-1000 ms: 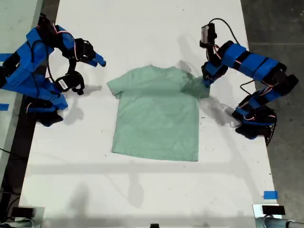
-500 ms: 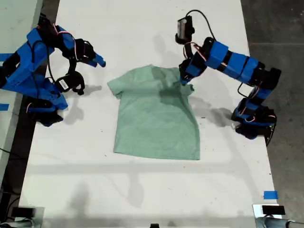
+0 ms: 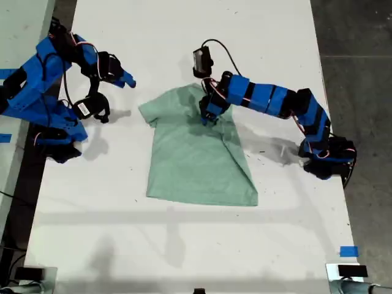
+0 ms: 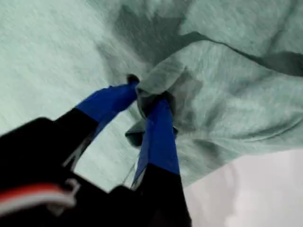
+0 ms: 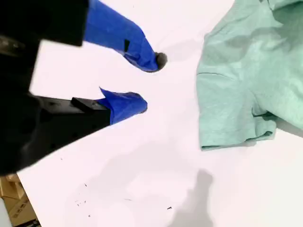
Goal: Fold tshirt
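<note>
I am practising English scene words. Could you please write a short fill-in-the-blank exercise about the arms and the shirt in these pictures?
1. My first gripper is shut on a bunch of the ____.
2. My second gripper holds ____.
3. In the exterior view, the sleeve on the view's ____ side lies flat.

Missing words: tshirt; nothing; left

The pale mint-green tshirt point(image 3: 193, 153) lies flat on the white desk point(image 3: 184, 245), one sleeve bunched and folded over onto its chest, the other sleeve spread out flat.
</note>
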`<state>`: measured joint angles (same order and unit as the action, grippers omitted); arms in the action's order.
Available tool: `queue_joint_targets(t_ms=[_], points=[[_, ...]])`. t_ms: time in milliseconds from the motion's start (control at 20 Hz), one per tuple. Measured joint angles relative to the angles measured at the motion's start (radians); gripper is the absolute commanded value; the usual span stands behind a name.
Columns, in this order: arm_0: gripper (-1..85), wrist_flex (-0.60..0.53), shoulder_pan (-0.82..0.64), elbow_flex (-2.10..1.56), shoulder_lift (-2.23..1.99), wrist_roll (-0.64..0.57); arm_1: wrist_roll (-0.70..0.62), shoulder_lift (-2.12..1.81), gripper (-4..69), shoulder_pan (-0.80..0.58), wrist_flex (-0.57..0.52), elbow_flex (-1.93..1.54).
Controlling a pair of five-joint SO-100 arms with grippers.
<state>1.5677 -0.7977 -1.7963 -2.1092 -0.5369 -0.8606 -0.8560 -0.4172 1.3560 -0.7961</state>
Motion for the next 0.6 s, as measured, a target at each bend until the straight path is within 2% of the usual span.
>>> queue_joint_targets(t_ms=[100, 200, 400, 600], points=[[16.2, -0.003, -0.006, -0.003, 0.0, 0.0, 0.002, -0.003, 32.3, 0.014, -0.002, 0.0], [20.9, -0.008, -0.014, -0.003, 0.0, 0.0, 0.002, -0.014, 30.4, 0.018, 0.055, 0.0], [21.4, -0.014, -0.035, -0.003, 0.002, -0.014, -0.008, -0.245, 28.0, 0.014, 0.241, -0.009], [20.9, -0.023, -0.054, -0.003, 0.032, -0.04, -0.025, -0.606, 26.2, 0.014, 0.291, -0.221]])
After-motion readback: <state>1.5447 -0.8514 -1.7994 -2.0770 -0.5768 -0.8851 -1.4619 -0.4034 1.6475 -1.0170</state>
